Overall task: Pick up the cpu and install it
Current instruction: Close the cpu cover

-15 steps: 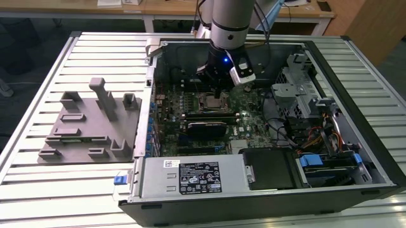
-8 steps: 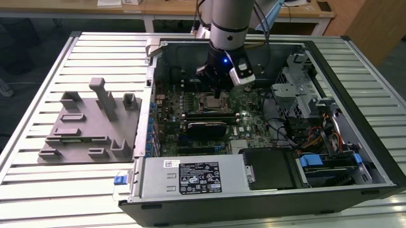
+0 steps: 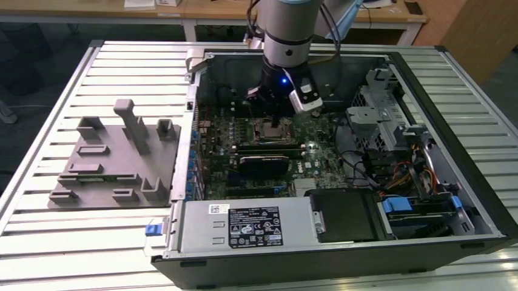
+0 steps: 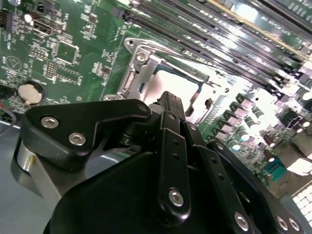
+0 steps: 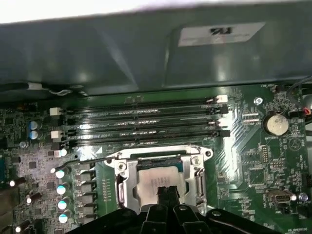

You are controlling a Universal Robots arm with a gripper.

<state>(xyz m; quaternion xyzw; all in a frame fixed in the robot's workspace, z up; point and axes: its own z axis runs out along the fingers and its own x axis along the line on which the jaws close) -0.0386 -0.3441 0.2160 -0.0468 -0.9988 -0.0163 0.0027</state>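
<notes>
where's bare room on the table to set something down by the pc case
Bare slatted table lies around the grey fixture block at the exterior view's left, widest on its near side, and in a strip past the case on that view's right. Inside the case it is crowded: the gripper hangs over the cpu among cables.

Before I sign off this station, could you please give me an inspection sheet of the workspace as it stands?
Surface: slatted metal table bearing an open computer case.
Job's things: cpu lies inside the metal socket frame on the motherboard.
Clutter: gray moulded fixture beside the case, on the exterior view's left.
Grippers: gripper directly over the cpu; contact unclear.
Cables: coloured wire bundle inside the case, exterior view's right.
Surroundings: wooden desks behind the table.
</notes>
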